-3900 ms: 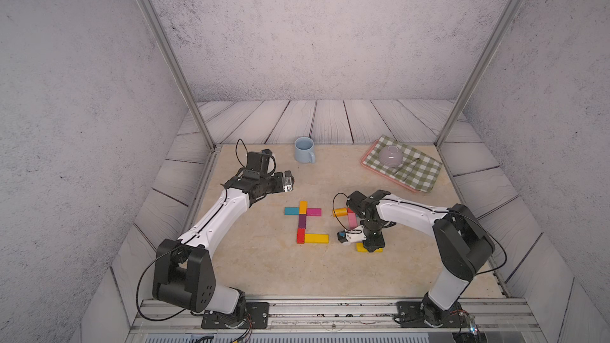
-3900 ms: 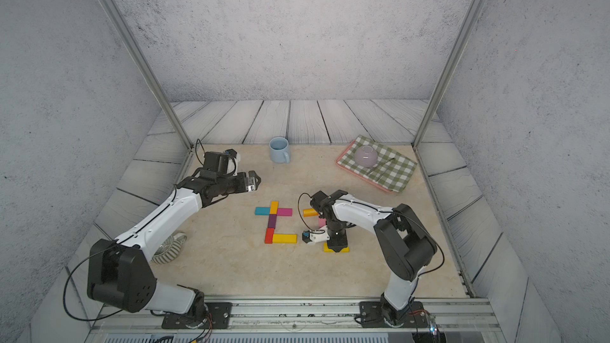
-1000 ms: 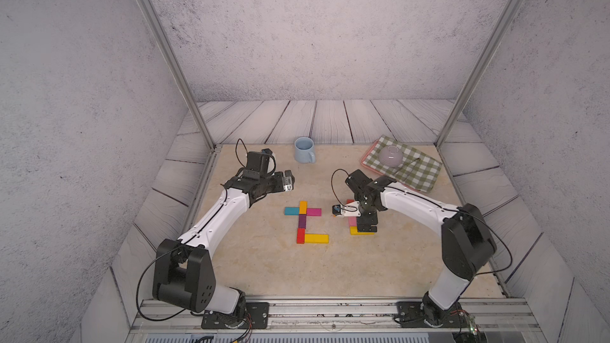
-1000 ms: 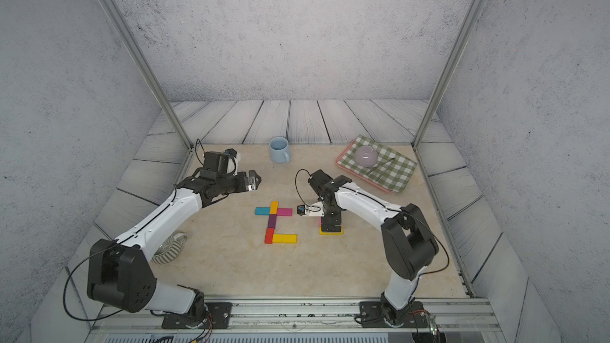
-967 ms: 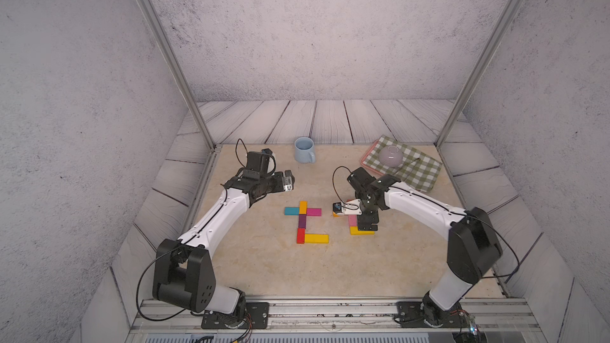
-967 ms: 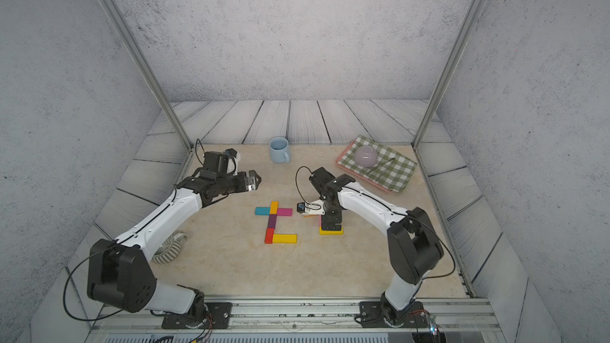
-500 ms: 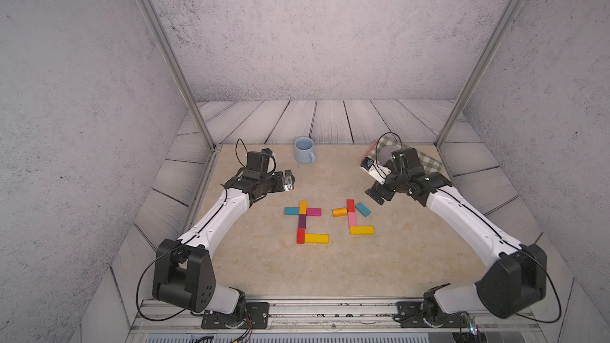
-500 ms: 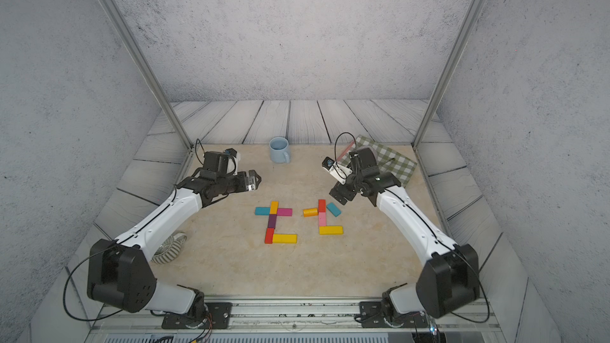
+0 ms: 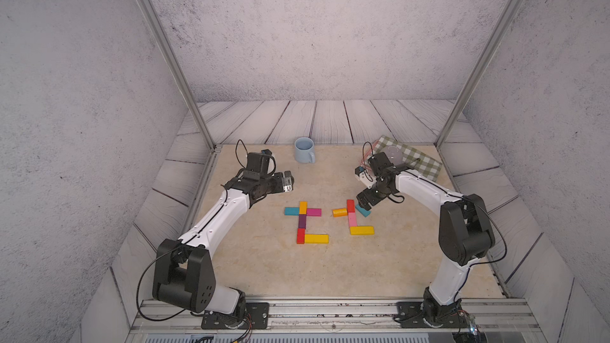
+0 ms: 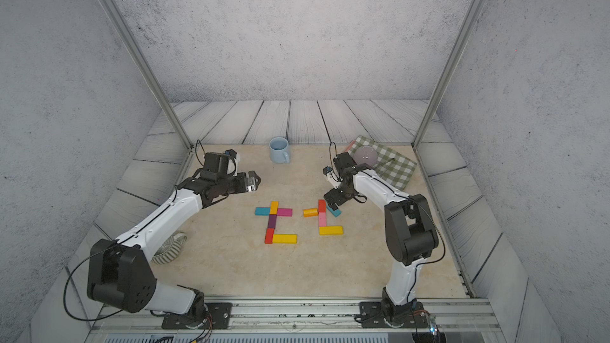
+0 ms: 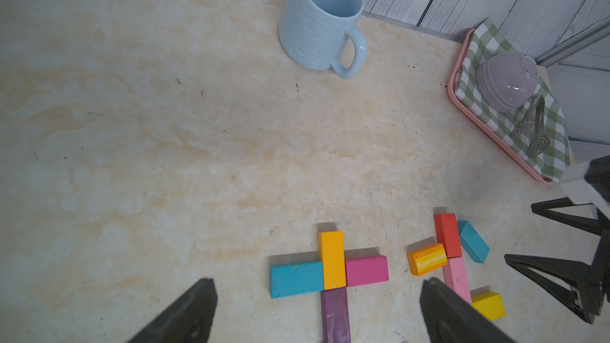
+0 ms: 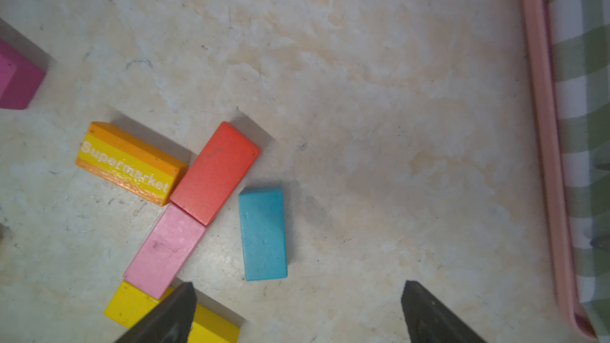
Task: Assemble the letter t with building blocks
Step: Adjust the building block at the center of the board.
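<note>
Two groups of building blocks lie flat on the beige table. The left group joins teal point(image 9: 292, 211), orange point(image 9: 303, 207), magenta point(image 9: 314, 212), purple point(image 9: 302, 221), red point(image 9: 300, 235) and a long yellow point(image 9: 316, 238). The right group has orange point(image 9: 339, 212), red point(image 9: 350, 206), pink point(image 9: 352, 219) and yellow point(image 9: 361, 230). Its teal block point(image 12: 263, 233) lies askew, slightly apart from the red one. My right gripper point(image 12: 297, 283) hovers open right beside that teal block. My left gripper point(image 9: 288, 181) is open and empty, back-left of the left group.
A light-blue mug point(image 9: 304, 150) stands at the back centre. A pink tray point(image 12: 544, 127) with a checked cloth point(image 9: 425, 163), an upturned lilac bowl point(image 10: 366, 156) and utensils sits at the back right. A ribbed striped object point(image 10: 168, 252) lies under the left arm.
The right gripper left the right block group, swung back toward the tray, and now sits lower and closer to the teal block. The left arm has not moved.
</note>
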